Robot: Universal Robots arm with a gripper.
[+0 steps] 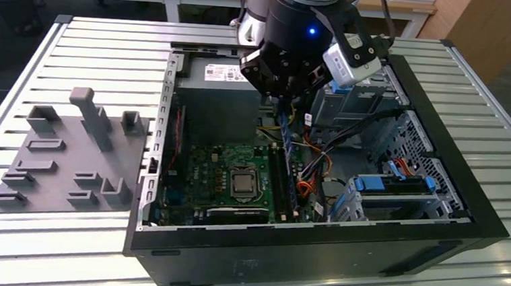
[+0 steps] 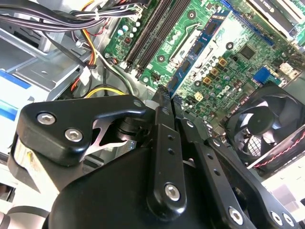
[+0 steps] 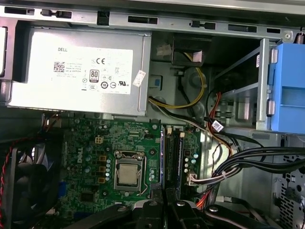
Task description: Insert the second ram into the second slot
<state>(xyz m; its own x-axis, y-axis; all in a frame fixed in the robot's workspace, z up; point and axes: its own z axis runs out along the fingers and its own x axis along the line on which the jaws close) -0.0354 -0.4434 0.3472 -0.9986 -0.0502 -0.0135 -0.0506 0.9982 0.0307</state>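
While your gripper (image 2: 164,99) is clamping the second ram (image 2: 196,48) by one end, the stick is hanging over the motherboard (image 3: 95,143) near the dark memory slots (image 3: 176,152), unseated. I judge you are best lining its edge along the slot before pressing.

second ram (image 2: 191,59) partly hidden by gripper (image 2: 167,95)

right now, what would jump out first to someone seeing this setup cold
The black gripper hanging over the open computer case in the exterior view, shut on the second ram, a thin blue stick above the green motherboard in the second wrist view. Next come the bright blue drive-bay clip at the exterior view's right and the grey fixture tray on the slatted table at its left.
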